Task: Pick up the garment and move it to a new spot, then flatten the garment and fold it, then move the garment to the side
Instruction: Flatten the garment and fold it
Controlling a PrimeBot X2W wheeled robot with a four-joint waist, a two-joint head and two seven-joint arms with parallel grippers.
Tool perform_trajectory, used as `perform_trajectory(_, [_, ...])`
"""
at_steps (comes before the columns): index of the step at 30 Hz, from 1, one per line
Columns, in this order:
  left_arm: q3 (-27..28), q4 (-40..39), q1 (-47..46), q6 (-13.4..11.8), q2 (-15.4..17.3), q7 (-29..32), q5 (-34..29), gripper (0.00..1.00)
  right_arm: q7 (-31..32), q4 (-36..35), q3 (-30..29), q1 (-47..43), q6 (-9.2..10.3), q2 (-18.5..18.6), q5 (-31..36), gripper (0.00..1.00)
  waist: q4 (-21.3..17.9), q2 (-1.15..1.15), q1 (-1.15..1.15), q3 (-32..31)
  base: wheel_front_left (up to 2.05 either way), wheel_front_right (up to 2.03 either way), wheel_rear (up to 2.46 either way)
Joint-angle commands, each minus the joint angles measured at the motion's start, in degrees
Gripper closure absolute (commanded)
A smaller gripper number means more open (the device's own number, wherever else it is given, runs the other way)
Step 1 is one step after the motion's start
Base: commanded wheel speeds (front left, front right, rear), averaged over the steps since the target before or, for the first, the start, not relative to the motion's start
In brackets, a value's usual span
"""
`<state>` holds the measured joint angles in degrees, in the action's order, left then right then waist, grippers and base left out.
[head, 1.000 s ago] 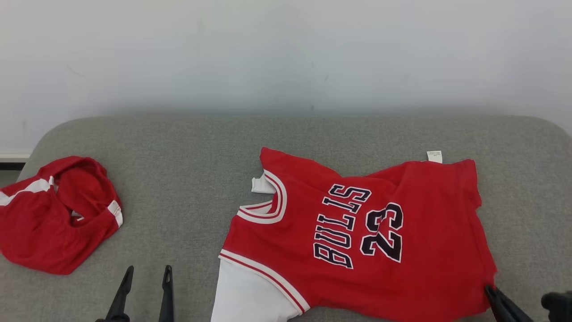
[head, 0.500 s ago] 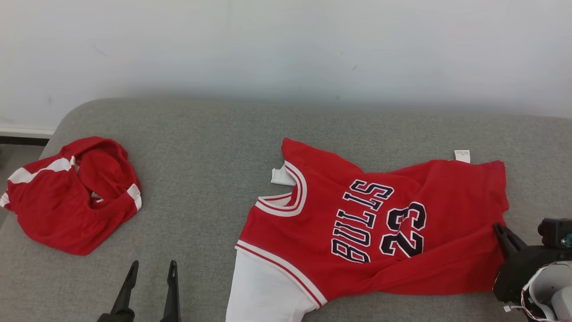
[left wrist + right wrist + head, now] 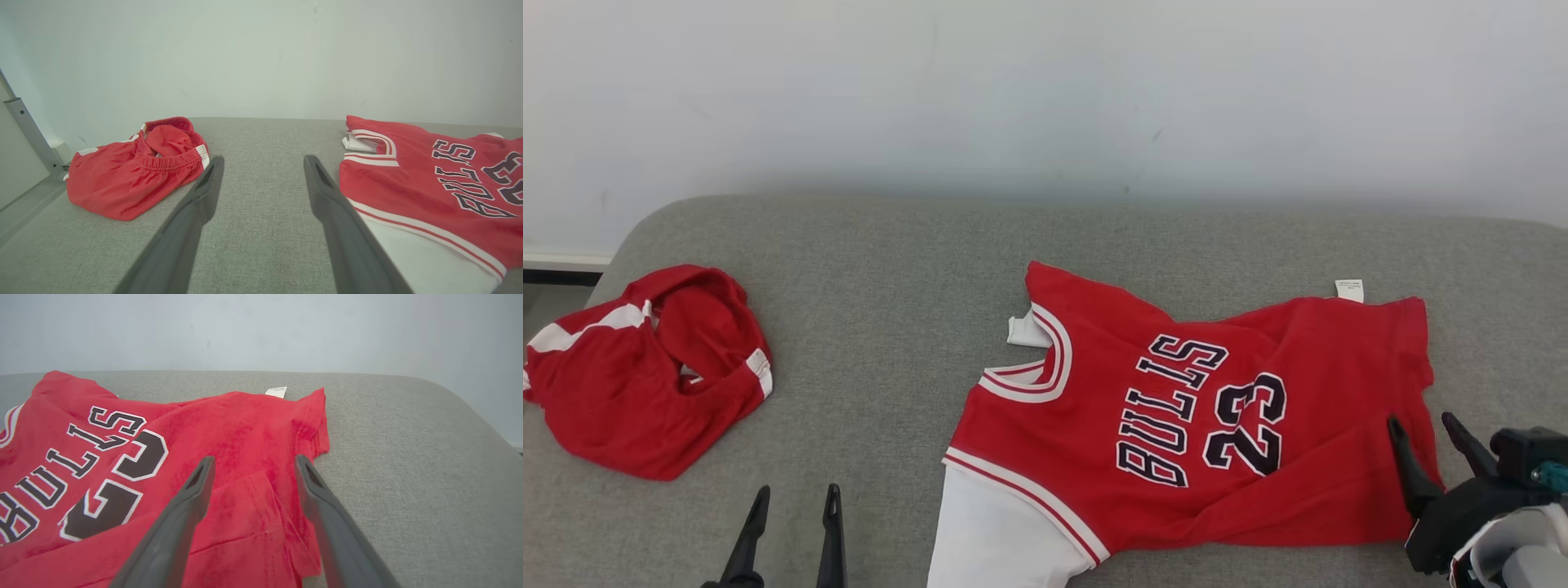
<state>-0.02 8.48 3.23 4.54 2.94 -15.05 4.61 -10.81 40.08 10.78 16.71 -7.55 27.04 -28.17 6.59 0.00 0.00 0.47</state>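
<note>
Evidently flattening is in hand. Head view: the jersey (image 3: 1176, 425) lies right of centre on the grey cushion (image 3: 890, 286), with the right gripper (image 3: 1421, 420) spread astride its rumpled right hem. Left wrist view: the left gripper (image 3: 263, 159) is spread over bare cushion. Right wrist view: a hem fold lies between the fingers (image 3: 179, 514); next, they should close on it and tug right.

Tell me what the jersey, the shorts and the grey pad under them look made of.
Jersey: soft matte knit, probably cotton or polyester; it creases limply and looks faintly fuzzy, with a stitched hem. Shorts: similar red cloth, with a gathered elastic waistband. Pad: likely matte grey woven upholstery; a fine weave grain shows.
</note>
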Motion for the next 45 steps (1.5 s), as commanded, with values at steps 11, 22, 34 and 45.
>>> perform_trajectory(11, [-1.06, 1.16, 1.15, 1.48, 0.1, -0.19, -0.7, 0.0, -1.95, -5.03, -0.26, -6.84, 0.14, 0.39, -1.4, 0.0, -3.37, 0.0, 0.0, 0.03, 0.0, 0.0, 0.0])
perform_trajectory(22, [-9.93, 11.8, -1.07, 2.98, 0.61, -0.19, 0.79, 0.0, -0.57, -2.95, 0.73, -4.19, 0.14, -0.96, -0.99, 0.0, -3.05, 0.0, 0.0, 2.25, 0.0, 0.0, 0.0])
perform_trajectory(34, [-14.83, 21.6, -3.76, 2.89, 0.95, -0.18, 5.29, 0.0, -1.38, 3.47, 3.13, -0.27, 0.14, -1.15, -1.64, 0.0, -2.53, 0.0, 0.0, 2.32, 0.0, 0.0, 0.0])
perform_trajectory(45, [-15.05, 25.25, -6.48, 2.9, 1.33, -0.18, 6.94, 0.0, -2.35, 8.19, 5.99, 3.26, 0.14, -1.46, -3.1, 0.0, -1.9, 0.0, 0.0, 3.65, 0.0, 0.0, 0.0])
